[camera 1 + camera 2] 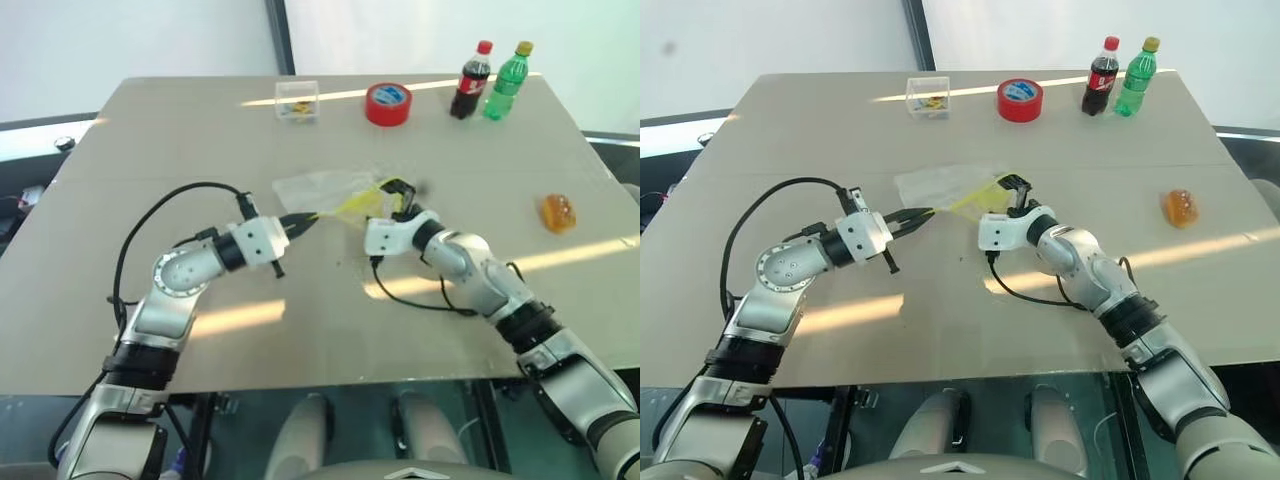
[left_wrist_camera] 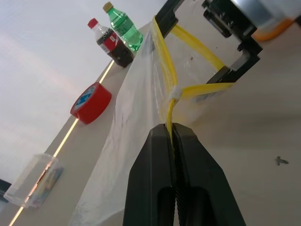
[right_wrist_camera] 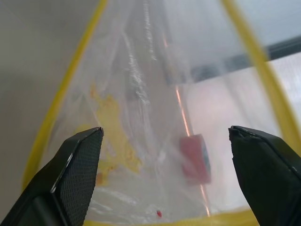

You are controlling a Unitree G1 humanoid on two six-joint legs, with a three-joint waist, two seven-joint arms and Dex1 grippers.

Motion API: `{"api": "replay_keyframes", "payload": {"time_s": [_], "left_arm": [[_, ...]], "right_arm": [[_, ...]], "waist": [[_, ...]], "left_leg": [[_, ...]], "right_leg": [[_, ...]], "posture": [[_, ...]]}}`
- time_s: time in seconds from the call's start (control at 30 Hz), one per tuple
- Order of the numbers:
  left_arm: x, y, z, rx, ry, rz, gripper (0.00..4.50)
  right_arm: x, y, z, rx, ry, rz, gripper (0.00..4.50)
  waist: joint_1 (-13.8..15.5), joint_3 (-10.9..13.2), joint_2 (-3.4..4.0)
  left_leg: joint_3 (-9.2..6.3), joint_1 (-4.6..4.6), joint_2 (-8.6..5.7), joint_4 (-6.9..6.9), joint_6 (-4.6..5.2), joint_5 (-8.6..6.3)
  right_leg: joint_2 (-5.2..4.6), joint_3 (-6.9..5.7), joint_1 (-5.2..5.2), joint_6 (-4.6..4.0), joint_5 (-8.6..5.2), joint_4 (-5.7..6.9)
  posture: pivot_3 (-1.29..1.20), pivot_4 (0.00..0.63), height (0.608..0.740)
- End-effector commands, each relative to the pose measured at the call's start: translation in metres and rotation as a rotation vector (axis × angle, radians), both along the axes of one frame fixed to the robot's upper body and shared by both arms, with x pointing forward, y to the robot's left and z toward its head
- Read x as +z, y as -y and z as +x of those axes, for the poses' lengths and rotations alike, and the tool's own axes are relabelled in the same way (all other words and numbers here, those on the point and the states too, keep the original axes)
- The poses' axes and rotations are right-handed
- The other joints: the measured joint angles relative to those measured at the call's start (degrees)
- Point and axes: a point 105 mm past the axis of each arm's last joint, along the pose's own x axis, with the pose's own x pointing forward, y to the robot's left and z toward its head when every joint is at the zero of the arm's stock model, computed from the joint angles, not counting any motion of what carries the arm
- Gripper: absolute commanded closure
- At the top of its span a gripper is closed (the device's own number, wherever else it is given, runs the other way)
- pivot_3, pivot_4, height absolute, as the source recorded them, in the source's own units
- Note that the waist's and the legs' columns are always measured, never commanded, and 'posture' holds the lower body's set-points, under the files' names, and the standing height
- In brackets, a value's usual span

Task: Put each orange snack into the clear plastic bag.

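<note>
Left gripper (image 1: 300, 222) is clamping shut on the yellow edge of the clear plastic bag (image 1: 325, 190), anchoring one corner so the mouth is gaping. Right gripper (image 1: 400, 197) is standing wide inside that mouth, holding nothing, apparently spreading it. One orange snack (image 1: 558, 212) is lying well right of the bag, presumably next for loading.

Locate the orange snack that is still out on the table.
In the left eye view the orange snack lies alone on the table's right side, well right of the right tool and nearer the robot than the two bottles.
</note>
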Motion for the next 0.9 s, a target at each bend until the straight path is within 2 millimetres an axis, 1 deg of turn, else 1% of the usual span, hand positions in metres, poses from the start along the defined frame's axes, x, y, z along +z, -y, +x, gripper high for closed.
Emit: {"api": "replay_keyframes", "payload": {"time_s": [0.03,0.17,0.27,0.4,0.47,0.57,0.63,0.7,0.73,0.77,0.83,0.9], "left_arm": [[0.016,-0.007,0.004,0.046,0.052,-0.022,4.5],[0.014,-0.009,0.007,0.055,0.039,-0.033,4.5],[0.012,-0.009,0.009,0.052,0.033,-0.037,4.5],[0.011,-0.008,0.01,0.04,0.027,-0.04,4.5],[0.011,-0.008,0.01,0.037,0.026,-0.04,4.5],[0.011,-0.007,0.01,0.03,0.023,-0.044,4.5],[0.01,-0.007,0.01,0.025,0.015,-0.053,4.5],[0.01,-0.007,0.01,0.022,0.011,-0.054,4.5],[0.01,-0.006,0.01,0.02,0.01,-0.055,4.5],[0.01,-0.006,0.009,0.02,0.007,-0.058,4.5],[0.01,-0.006,0.009,0.018,0.005,-0.059,4.5],[0.01,-0.006,0.009,0.015,0.005,-0.059,4.5]], "right_arm": [[0.029,0.022,-0.014,-0.045,-0.068,0.179,0.04],[0.025,0.049,-0.04,-0.102,-0.281,0.318,0.04],[0.013,0.07,-0.054,-0.185,-0.44,0.414,0.04],[-0.007,0.1,-0.057,-0.338,-0.572,0.521,0.04],[-0.015,0.108,-0.056,-0.38,-0.616,0.557,0.04],[-0.034,0.121,-0.058,-0.435,-0.69,0.566,0.04],[-0.043,0.125,-0.059,-0.45,-0.716,0.558,0.04],[-0.047,0.127,-0.06,-0.453,-0.732,0.565,0.61],[-0.047,0.127,-0.06,-0.451,-0.737,0.572,0.76],[-0.046,0.127,-0.06,-0.445,-0.739,0.573,1.27],[-0.044,0.126,-0.059,-0.437,-0.732,0.579,2.08],[-0.038,0.123,-0.058,-0.419,-0.713,0.584,3.18]], "waist": [[0.5,0.0,0.0],[0.7,0.0,0.0],[0.8,0.0,0.0],[0.7,0.0,0.0],[0.6,0.0,0.0],[0.6,0.0,0.0],[0.7,0.0,0.0],[0.7,0.0,-0.01],[0.7,0.0,-0.02],[0.7,0.0,-0.02],[0.7,0.0,-0.02],[0.7,0.0,-0.02]], "left_leg": [[-0.02,-0.02,0.01,0.01,0.13,-0.08],[-0.09,-0.03,0.0,0.09,0.15,-0.09],[-0.13,-0.02,0.0,0.15,0.16,-0.09],[-0.13,0.01,-0.01,0.24,0.16,-0.09],[-0.12,0.03,-0.02,0.25,0.16,-0.09],[-0.12,0.04,-0.01,0.25,0.16,-0.09],[-0.12,0.03,-0.01,0.26,0.16,-0.09],[-0.1,0.03,-0.02,0.29,0.16,-0.09],[-0.1,0.04,-0.02,0.29,0.16,-0.09],[-0.13,0.03,-0.02,0.31,0.16,-0.09],[-0.14,0.03,-0.02,0.31,0.16,-0.09],[-0.14,0.03,-0.02,0.31,0.16,-0.09]], "right_leg": [[0.0,-0.01,0.0,0.0,0.0,0.0],[0.0,-0.07,0.07,0.0,0.0,0.0],[0.0,-0.1,0.11,0.0,0.0,0.05],[0.01,-0.11,0.12,0.0,-0.01,0.17],[0.01,-0.1,0.11,0.0,-0.01,0.22],[0.02,-0.1,0.11,0.0,-0.01,0.25],[0.01,-0.1,0.11,0.0,-0.01,0.23],[-0.03,-0.08,0.12,0.01,-0.01,0.24],[-0.03,-0.09,0.13,0.01,-0.01,0.24],[-0.02,-0.11,0.15,0.01,-0.01,0.24],[-0.02,-0.12,0.14,0.01,-0.01,0.25],[-0.02,-0.12,0.14,0.01,-0.01,0.25]], "posture": [[0.0,0.15,0.74],[0.0,0.15,0.74],[0.0,0.15,0.74],[0.0,0.15,0.74],[0.0,0.15,0.74],[0.0,0.15,0.74],[0.0,0.15,0.74],[0.0,0.15,0.74],[0.0,0.15,0.74],[0.0,0.15,0.74],[0.0,0.15,0.74],[0.0,0.15,0.74]]}}
